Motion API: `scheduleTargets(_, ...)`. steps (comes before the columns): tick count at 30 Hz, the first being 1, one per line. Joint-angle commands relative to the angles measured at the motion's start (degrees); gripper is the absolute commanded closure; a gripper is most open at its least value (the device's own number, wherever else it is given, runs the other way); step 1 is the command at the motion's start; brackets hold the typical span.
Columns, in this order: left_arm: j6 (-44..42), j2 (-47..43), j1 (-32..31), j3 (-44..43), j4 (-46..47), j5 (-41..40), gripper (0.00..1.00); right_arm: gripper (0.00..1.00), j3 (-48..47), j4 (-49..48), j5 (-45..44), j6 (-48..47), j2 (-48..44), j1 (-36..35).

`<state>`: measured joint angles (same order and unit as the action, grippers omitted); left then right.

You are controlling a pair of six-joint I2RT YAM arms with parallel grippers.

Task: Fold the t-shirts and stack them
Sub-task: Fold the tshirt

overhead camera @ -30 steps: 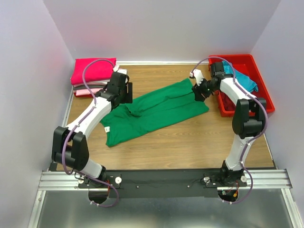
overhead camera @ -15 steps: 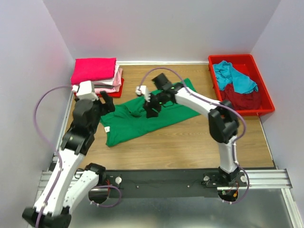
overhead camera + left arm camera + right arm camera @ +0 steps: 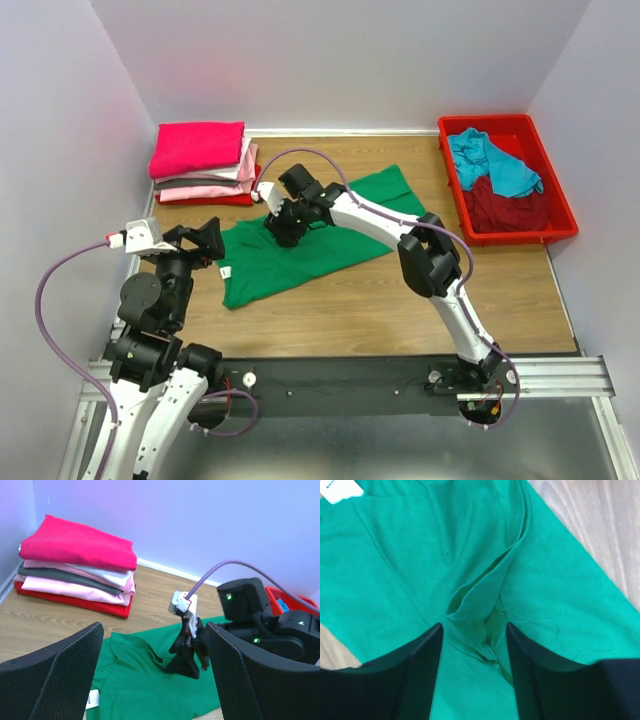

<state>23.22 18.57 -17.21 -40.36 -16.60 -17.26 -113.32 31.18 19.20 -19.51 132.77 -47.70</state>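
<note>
The right gripper [image 3: 283, 228] points down on the green tee [image 3: 300, 265], its jaws about half open over a raised fold of the cloth [image 3: 474, 627], and the rest of the tee lies flat on the table [image 3: 400, 290] on all sides of it. The left gripper [image 3: 208, 242] stands wide open with nothing in it, raised high above the tee's near-left edge, facing the tee and the right gripper. The stack [image 3: 80, 565] of folded tees sits beyond it to its left, and the bin [image 3: 560, 225] with a teal tee [image 3: 495, 165] and a dark red tee [image 3: 510, 205] is well apart from both.
</note>
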Motion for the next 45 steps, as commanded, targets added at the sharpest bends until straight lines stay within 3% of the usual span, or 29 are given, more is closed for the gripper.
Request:
scheduleTargets(1,0.68,0.50,0.34,0.81,1.40,-0.94,0.10,0.45,-2.78,-0.06,-3.20,1.49,2.58,-1.69)
scheduleTargets(7,0.51,1.03,0.34,0.81,1.48,-0.41,0.10,0.67,-4.28,-0.50,-8.91,3.25,3.11,-1.52)
scheduleTargets(14,0.42,1.03,0.34,0.90,1.57,-0.15,0.10,0.71,-1.82,-3.67,-18.40,7.11,1.35,-1.34)
scheduleTargets(17,0.51,0.95,0.34,0.98,1.57,-0.32,0.10,0.68,-1.21,-5.16,-24.81,8.96,1.53,-1.25)
scheduleTargets(20,0.51,1.12,0.34,0.98,1.40,-0.50,0.10,0.49,0.11,-6.48,-30.44,9.66,0.74,-0.64)
scheduleTargets(25,1.30,2.08,0.34,0.90,1.57,0.38,0.10,0.29,2.39,-6.57,-26.51,7.74,-4.35,2.26)
scheduleTargets(26,1.99,2.52,0.34,0.90,1.14,0.64,0.09,0.26,3.27,-6.57,-24.32,6.34,-5.75,3.05)
scheduleTargets(29,8.23,4.54,0.34,2.03,0.43,4.15,0.07,0.14,10.20,-2.64,-3.28,-6.02,-14.01,7.44)
scheduleTargets(30,11.46,5.07,0.34,2.47,0.43,5.55,0.07,0.14,13.18,0.87,7.67,-16.77,-17.16,9.54)
scheduleTargets(32,14.29,6.30,0.42,4.32,0.60,9.51,0.07,0.12,24.34,3.96,14.69,-28.86,-26.22,11.48)
scheduleTargets(33,15.26,6.48,0.34,4.85,0.69,10.65,0.07,0.11,27.24,10.50,16.55,-36.23,-28.42,13.06)
scheduleTargets(34,16.32,6.66,0.42,5.72,0.78,12.49,0.07,0.11,30.93,11.79,16.40,-46.48,-30.36,13.94)
scheduleTargets(37,16.42,6.31,0.43,6.43,0.78,14.00,0.07,0.12,44.82,12.86,10.97,-59.13,-38.97,17.46)
scheduleTargets(45,17.20,4.90,0.43,7.75,0.96,15.58,0.07,0.21,54.86,7.33,-0.20,-58.01,-42.25,29.14)
